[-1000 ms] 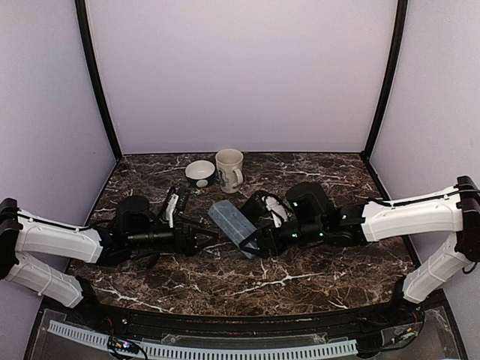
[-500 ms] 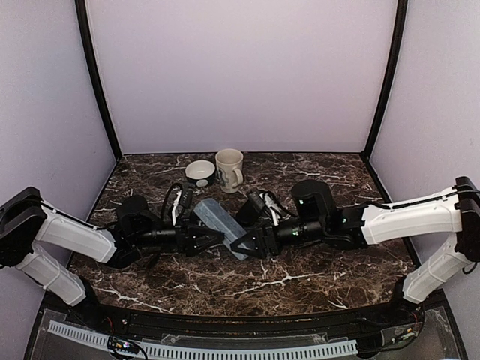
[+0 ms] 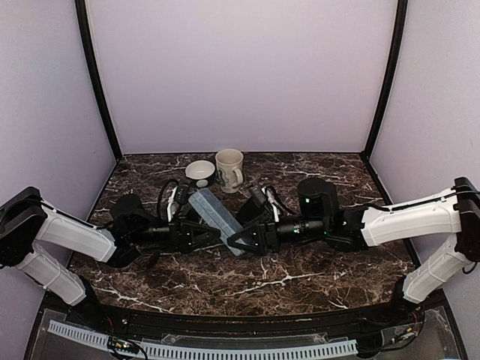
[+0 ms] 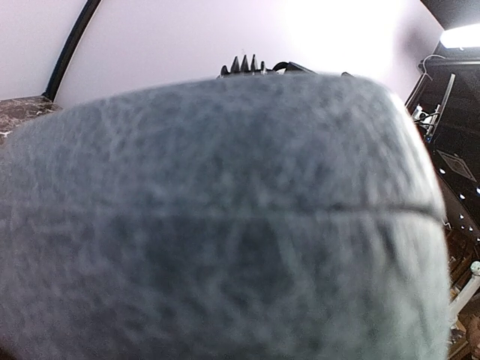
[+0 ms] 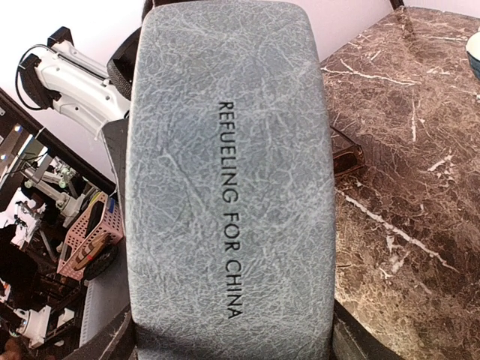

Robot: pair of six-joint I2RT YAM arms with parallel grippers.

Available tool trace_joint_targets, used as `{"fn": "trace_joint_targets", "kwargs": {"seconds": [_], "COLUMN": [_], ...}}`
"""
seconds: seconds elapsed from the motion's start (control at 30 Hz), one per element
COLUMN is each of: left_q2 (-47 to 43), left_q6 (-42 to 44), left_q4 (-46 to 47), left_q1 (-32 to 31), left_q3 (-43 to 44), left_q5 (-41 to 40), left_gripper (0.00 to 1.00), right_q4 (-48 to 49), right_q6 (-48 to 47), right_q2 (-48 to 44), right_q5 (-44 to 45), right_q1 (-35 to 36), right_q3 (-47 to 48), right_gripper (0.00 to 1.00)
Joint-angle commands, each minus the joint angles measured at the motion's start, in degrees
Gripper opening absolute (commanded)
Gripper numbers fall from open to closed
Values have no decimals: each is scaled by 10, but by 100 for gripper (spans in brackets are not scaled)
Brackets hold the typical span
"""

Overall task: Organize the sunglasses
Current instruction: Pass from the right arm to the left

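While both arms share one load, packing waits

I see the right gripper (image 3: pixel 238 238) clamped across the grey-blue, leather-textured rectangular case (image 3: pixel 216 219). My left gripper (image 3: pixel 196 234) meets its other end; whether those jaws grip, I cannot tell. Brownish dark-lensed sunglasses (image 5: pixel 346 154) lie on the marble table (image 5: pixel 420 112) beside it. Next, I judge, the lid needs prying open.

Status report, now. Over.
Right gripper clamped on grey-blue case. Left gripper at case, grip unclear. Brownish sunglasses lying loose, not held.
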Motion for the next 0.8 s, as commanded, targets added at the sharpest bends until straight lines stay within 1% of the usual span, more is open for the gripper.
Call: {"fn": "trace_joint_targets", "kwargs": {"seconds": [0.0,0.1,0.3,0.43,0.77], "left_q2": [-24,-25,-30,-35,-34], "left_q6": [0,-2,-1,1,6], "left_q4": [38,41,45,42,39], "left_q1": [-2,-2,-2,-2,-2], "left_q3": [9,10,9,8,12], "left_q5": [29,30,27,24,14], "left_gripper": [81,81,87,89,90], "right_q4": [63,62,64,66,89], "right_q6": [4,4,4,4,4], "right_q2": [2,4,12,12,17], "right_q5": [5,5,5,5,5], "right_q1": [-7,-7,-7,-7,-6], "right_q3": [-7,-5,-7,-11,-19], "right_gripper": [18,18,18,18,18]}}
